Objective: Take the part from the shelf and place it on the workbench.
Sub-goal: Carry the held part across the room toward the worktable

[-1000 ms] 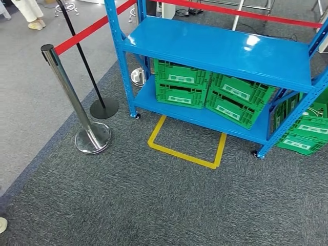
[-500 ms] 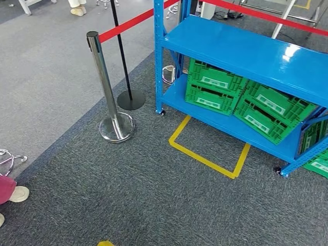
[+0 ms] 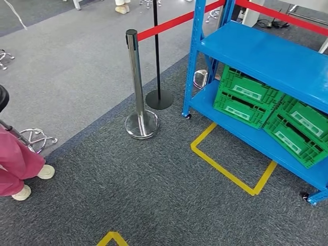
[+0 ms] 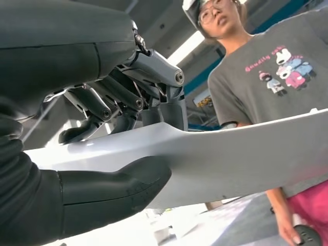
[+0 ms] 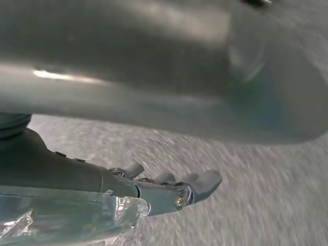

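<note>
1. Left hand (image 4: 112, 133) has the part (image 4: 232, 154), a long pale grey panel. Thumb sits along one face, darker fingers (image 4: 93, 110) curl over the other, so it's clamped flat between them. I'd guess that grip is meant to keep a long thin piece from twisting while the robot walks.

2. Right hand (image 5: 155, 192): fingers lie out fairly straight beside a broad grey surface running across the right wrist view. That could be the other end of the same panel, propped rather than gripped, but the shot is blurry. Can't tell if it's holding or only resting there.

3. So the part is off the shelf (image 3: 270, 56) and in hand. No workbench in sight, so the placing step isn't done.

4. Head view looks down at grey carpet with the blue shelf off to the right. Two stacks of two green crates (image 3: 247, 95) sit tilted on its lower level, leaning into each other.

5. Counts: one part, one chrome post (image 3: 137, 87) and one black post (image 3: 157, 51), both near the shelf's corner and carrying red tape. One yellow floor box (image 3: 228, 169) in front of the shelf, plus a yellow corner at the bottom edge.

6. People: one in pink trousers (image 3: 17, 164) at the left edge, and one in a grey tee (image 4: 270, 66) close by in the left wrist view. Could be the same person, can't say.
</note>
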